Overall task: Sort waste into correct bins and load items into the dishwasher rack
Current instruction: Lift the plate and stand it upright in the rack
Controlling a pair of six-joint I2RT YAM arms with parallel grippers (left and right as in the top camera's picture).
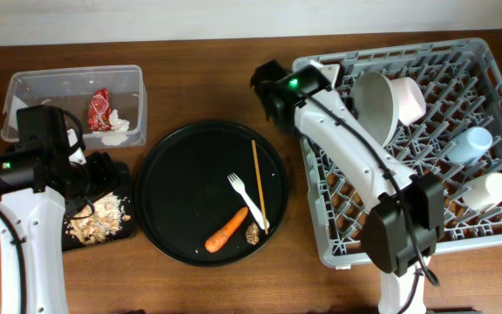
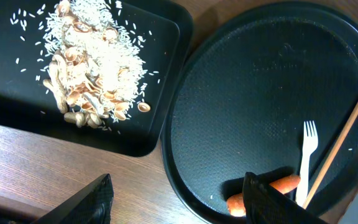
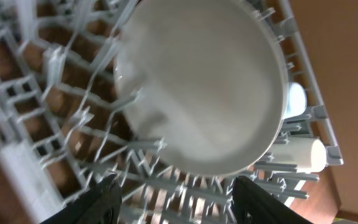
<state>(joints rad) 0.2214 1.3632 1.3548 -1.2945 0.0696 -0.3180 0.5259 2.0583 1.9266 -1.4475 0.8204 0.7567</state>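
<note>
While tilted in rack, plate looks smooth, round, grey-white.

The surface is brown wood with visible grain and a faint sheen. The round tray is black, matt and finely pebbled (the flat tray looks smoother). The rack is grey plastic, the tub clear plastic. The wrapper is crinkled, shiny red; the fork white plastic; the chopstick bare wood; the plate smooth, matt.

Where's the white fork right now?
In the overhead view the white plastic fork lies on the round black tray, right of its centre, beside the wooden chopstick and just above the carrot.
</note>
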